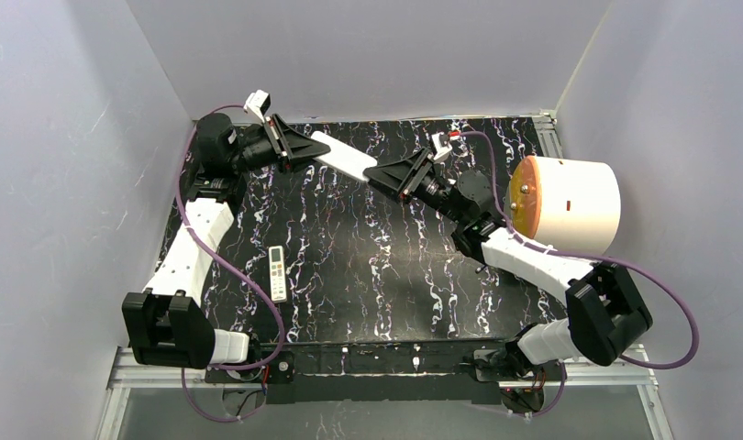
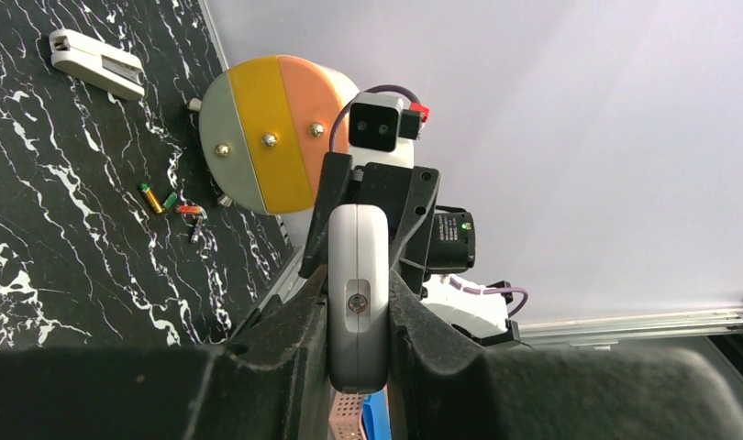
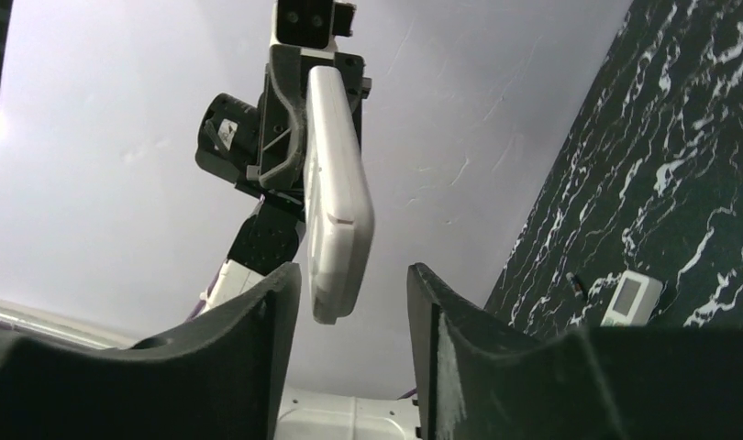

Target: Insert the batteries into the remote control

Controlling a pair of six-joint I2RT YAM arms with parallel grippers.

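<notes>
The left end effector (image 1: 304, 149) is clamped tight on one end of the white remote control (image 1: 342, 158), holding it in the air over the far part of the counter (image 1: 368, 266). The remote's long axis runs from far left to nearer right, its free end pointing into the right end effector (image 3: 354, 275). That one's jaws stand wide around the tip, which seems to sit just beside one finger (image 3: 258, 312). The batteries (image 2: 151, 197) lie loose on the counter, near the round drum (image 2: 267, 137). A smaller remote (image 1: 277, 272) lies flat, well apart.
</notes>
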